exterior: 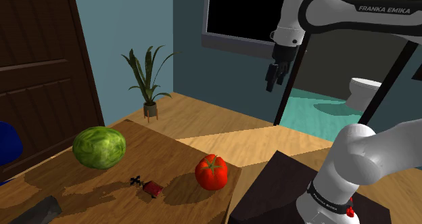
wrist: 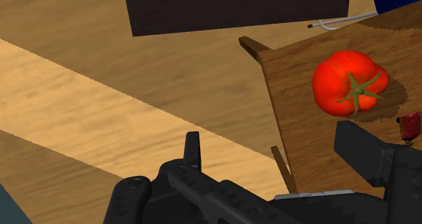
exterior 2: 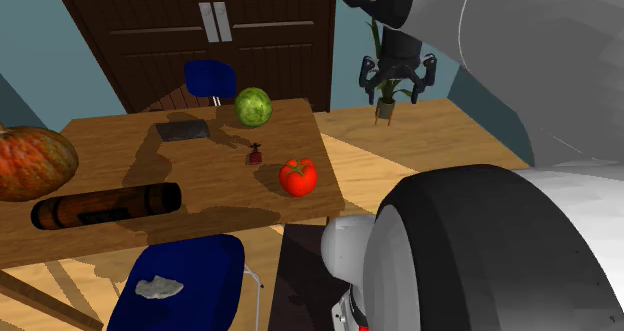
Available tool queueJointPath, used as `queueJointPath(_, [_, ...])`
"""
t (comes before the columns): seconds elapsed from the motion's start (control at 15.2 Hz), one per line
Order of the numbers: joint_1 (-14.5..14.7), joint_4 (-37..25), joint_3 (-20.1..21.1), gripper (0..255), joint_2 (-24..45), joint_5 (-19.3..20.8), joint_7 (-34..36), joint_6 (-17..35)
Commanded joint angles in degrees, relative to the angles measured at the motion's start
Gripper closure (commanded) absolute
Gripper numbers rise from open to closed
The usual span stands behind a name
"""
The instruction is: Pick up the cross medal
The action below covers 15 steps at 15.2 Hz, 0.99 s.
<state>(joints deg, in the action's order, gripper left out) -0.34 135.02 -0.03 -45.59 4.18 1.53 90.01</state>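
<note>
One cross medal to fetch: lies flat on the wooden table, near the tomato, with the cabbage farther off. Looks like the approach step, nothing grasped yet. Calls next for crossing over the table, clearing the tomato, then descending onto the medal. Gripper high, off the table's edge, well apart from the medal; fingers spread wide, holding and touching nothing.

The cross medal (its red part) seems cut off by the edge.
</note>
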Motion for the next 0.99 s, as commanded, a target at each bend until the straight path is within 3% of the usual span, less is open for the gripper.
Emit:
queueJointPath(0.0, [0.0, 0.0, 0.0, 0, 0.0, 0.0, 0.0, 0.0])
queueJointPath(0.92, [3.98, 0.31, 12.72, 0, 19.12, -5.78, 14.65, 16.71])
